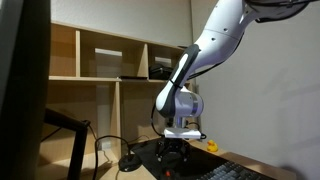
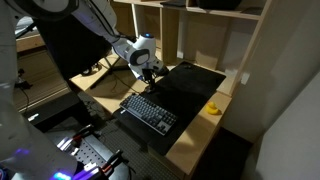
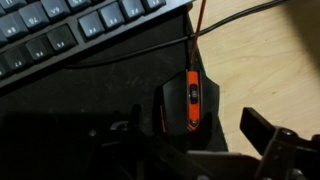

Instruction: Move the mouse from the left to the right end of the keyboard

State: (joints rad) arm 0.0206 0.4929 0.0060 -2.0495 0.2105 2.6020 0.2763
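Observation:
The mouse is black with an orange stripe and a red cable. It lies at the edge of the black desk mat, just past one end of the keyboard. The dark keyboard also shows in both exterior views. My gripper is open and hovers right over the mouse with a finger on each side, not touching it. It shows in both exterior views, with the mouse below it.
A small yellow object sits on the wooden desk near the mat's edge, also in an exterior view. Wooden shelves stand behind. A black round base with cables lies beside the gripper. A dark monitor edge fills the near side.

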